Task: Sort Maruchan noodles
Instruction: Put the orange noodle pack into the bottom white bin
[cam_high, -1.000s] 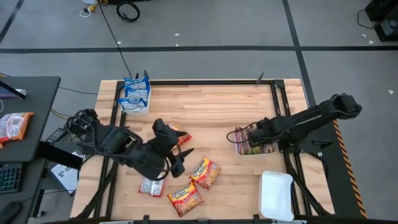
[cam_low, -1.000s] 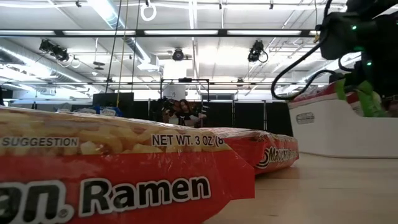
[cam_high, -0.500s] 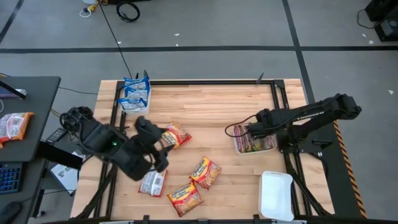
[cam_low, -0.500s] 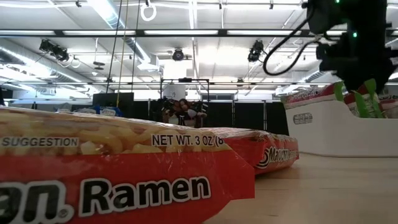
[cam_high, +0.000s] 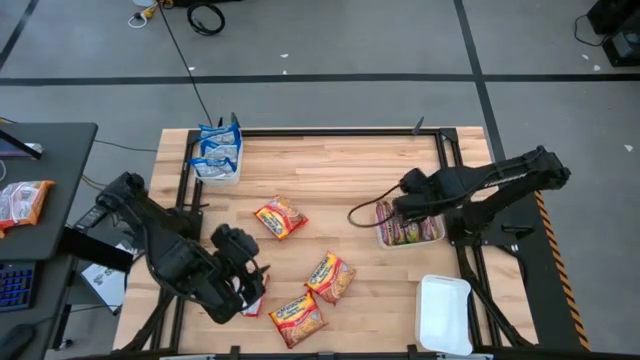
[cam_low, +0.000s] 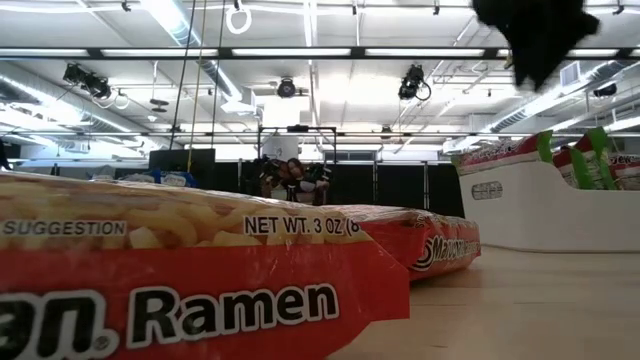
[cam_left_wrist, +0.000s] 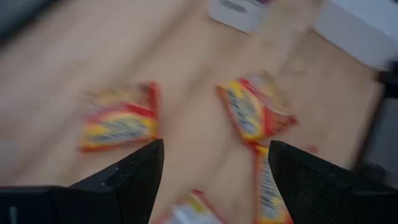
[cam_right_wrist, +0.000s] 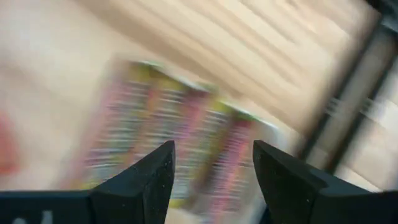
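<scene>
Three red-yellow Maruchan packets lie flat on the wood: one mid-table (cam_high: 280, 217), two nearer the near edge (cam_high: 330, 277) (cam_high: 297, 315). A pinkish-silver packet (cam_high: 247, 304) shows partly under my left gripper (cam_high: 250, 285), which hovers open near the near-left corner; its wrist view shows red packets (cam_left_wrist: 255, 112) ahead of the open fingers (cam_left_wrist: 214, 149). Blue-white packets stand in a tray (cam_high: 217, 152) at the far left. Green-pink packets fill a tray (cam_high: 410, 228) on the right, and my right gripper (cam_high: 400, 205) hangs open above them (cam_right_wrist: 168, 130).
An empty white tray (cam_high: 445, 312) sits by the near-right corner. Black frame rails (cam_high: 445, 160) run along the table's sides. In the low view a red packet (cam_low: 200, 280) fills the foreground, and the right tray's wall (cam_low: 540, 205) stands beyond. Bare wood lies between the trays.
My left gripper has swung from over the mid-table red packet toward the near-left corner, ending above the pinkish-silver packet; the red packet now lies uncovered. My right gripper has risen from the green-pink tray and drawn a little toward the far edge.
</scene>
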